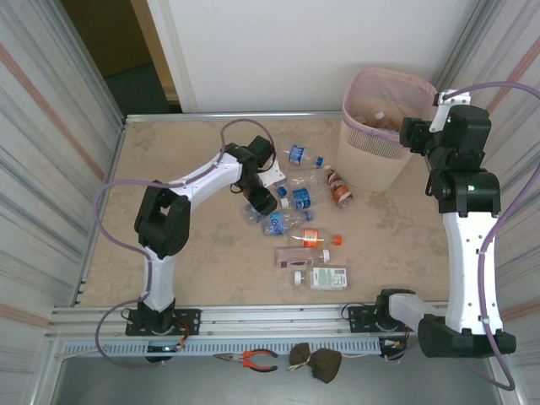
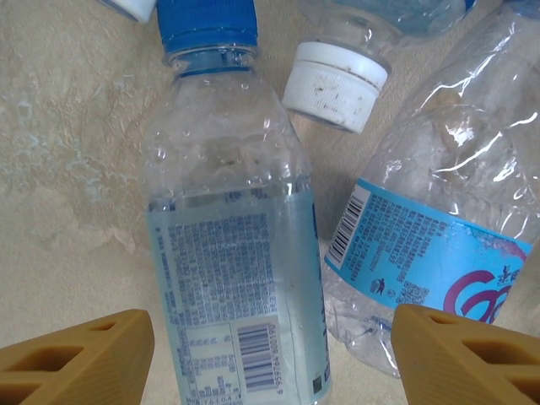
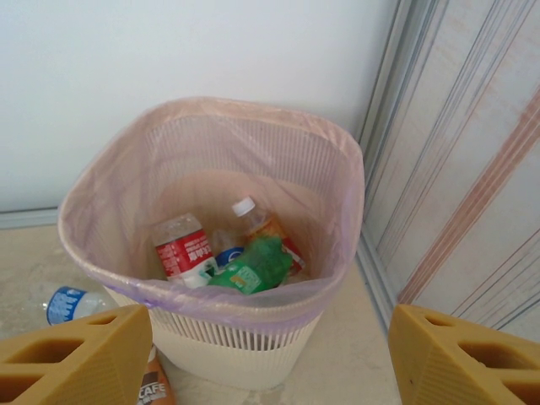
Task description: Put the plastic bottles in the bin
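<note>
we hold our left claw [image 2: 270,342] wide, straddling a blue-capped clear bottle [image 2: 232,253] on the counter [image 2: 67,169], ready to close on it. our right claw [image 3: 270,346], wide and empty, faces the bin [image 3: 342,160], where several bottles [image 3: 184,249] lie.

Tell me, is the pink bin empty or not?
Not empty: the bin holds several bottles lying at its bottom, well below the rim.

Clear bottles [image 2: 232,253], white cap [image 2: 335,84], tool [image 2: 270,337] spread
</note>
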{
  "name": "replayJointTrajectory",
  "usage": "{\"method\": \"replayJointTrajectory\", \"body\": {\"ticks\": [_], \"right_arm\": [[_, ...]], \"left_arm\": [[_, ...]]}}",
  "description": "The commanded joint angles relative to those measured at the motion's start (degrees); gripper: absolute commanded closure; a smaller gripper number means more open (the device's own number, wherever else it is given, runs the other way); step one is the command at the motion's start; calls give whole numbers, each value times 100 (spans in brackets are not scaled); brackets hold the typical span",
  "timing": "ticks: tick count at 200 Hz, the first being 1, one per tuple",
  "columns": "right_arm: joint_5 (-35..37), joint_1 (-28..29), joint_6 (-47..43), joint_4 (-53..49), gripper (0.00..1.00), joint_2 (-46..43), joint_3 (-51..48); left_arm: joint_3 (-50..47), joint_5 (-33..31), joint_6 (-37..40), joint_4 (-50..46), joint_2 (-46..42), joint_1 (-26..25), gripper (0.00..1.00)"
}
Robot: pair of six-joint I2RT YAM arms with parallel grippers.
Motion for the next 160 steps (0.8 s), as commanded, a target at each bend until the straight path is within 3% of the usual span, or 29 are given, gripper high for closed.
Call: {"method": "replayJointTrajectory", "body": {"ticks": [1, 56, 160], "right_arm": [[50, -52, 143, 13, 27, -115, -4], [16, -50, 159, 6, 27, -131, -36], [-63, -50, 213, 41, 27, -100, 0]], "left_arm": [[173, 200, -13, -242, 164, 10, 24], [202, -16, -32, -235, 342, 29, 24], [-241, 100, -524, -31, 185, 669, 33]]}}
